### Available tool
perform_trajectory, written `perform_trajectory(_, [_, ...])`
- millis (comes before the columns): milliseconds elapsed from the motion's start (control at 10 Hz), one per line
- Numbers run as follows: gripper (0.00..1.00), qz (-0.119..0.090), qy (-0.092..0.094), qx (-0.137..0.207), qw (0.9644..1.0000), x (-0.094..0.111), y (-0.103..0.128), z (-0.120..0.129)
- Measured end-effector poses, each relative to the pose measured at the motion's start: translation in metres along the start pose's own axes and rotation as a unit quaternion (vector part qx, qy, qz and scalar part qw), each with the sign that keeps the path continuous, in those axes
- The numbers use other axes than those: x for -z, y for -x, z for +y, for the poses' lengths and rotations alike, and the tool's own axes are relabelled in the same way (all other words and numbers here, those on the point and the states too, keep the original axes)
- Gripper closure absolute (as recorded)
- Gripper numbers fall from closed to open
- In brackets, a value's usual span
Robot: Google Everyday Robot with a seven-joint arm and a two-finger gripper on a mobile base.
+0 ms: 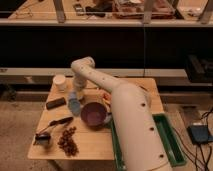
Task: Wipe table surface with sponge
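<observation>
The table surface (90, 145) is a light tan wooden top. A pale-blue sponge (74, 106) lies on its left half, just left of the purple bowl (95, 114). My white arm reaches from the lower right, bends at an elbow near the table's back edge, and comes down above the sponge. The gripper (75, 96) is right above the sponge. The gripper's lower part blends with the sponge.
A white cup (60, 82) stands at the back left. A dark rectangular block (55, 103) lies left of the sponge. A black utensil (59, 122), a brown cluster (68, 142) and a small object (42, 140) lie front left. A green tray (172, 145) hangs at the right edge.
</observation>
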Motion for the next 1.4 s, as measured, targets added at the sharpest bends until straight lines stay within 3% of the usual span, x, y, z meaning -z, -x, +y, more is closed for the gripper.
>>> perform_trajectory(300, [1.00,-0.003,0.008,-0.006,1.0000,0.003,-0.007,0.020])
perform_trajectory(500, [1.00,-0.003,0.007,-0.023,0.9997,0.014,-0.032,0.042])
perform_trajectory(700, [1.00,0.002,0.006,-0.050,0.9987,0.029,-0.070,0.070])
perform_trajectory(900, [1.00,-0.003,-0.009,-0.084,0.9965,0.041,-0.098,0.082])
perform_trajectory(1100, [1.00,-0.008,-0.029,-0.113,0.9931,0.050,-0.123,0.073])
perform_trajectory(1400, [1.00,-0.016,-0.044,-0.101,0.9938,0.055,-0.122,0.043])
